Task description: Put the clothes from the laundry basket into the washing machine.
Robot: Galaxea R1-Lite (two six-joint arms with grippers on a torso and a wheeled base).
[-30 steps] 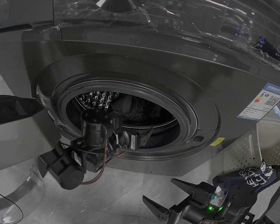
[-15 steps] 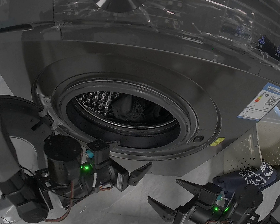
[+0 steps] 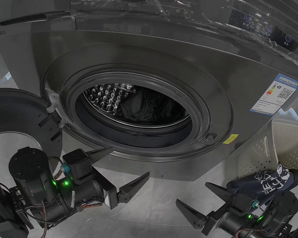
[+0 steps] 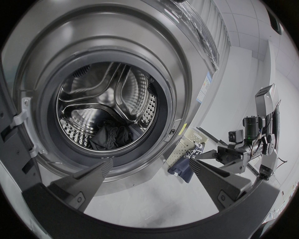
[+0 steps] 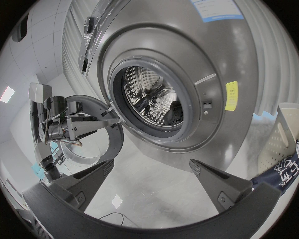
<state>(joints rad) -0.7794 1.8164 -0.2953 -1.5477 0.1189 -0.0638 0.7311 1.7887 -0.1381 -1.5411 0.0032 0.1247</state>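
The washing machine [image 3: 160,51] stands with its door [image 3: 10,113] swung open to the left. Dark clothes [image 3: 147,108] lie inside the drum [image 4: 102,102]. A cream laundry basket [image 3: 295,145] sits upright on the floor at the right, and a navy garment with white print [image 3: 270,182] spills over its front edge. My left gripper [image 3: 128,162] hangs open and empty, in front of the machine outside the drum opening. My right gripper [image 3: 192,193] is also open and empty, just left of the basket, with its wrist beside the navy garment.
The open door [image 5: 93,146] with its clear bowl takes up the floor space at the left behind my left arm. Pale tiled floor [image 3: 156,209] lies free between the two grippers. A yellow sticker [image 5: 231,96] marks the machine front near the door latch.
My left gripper has drawn back from the drum opening and risen in front of the machine. The right gripper has drifted slightly right toward the basket. The head view has shifted a little.
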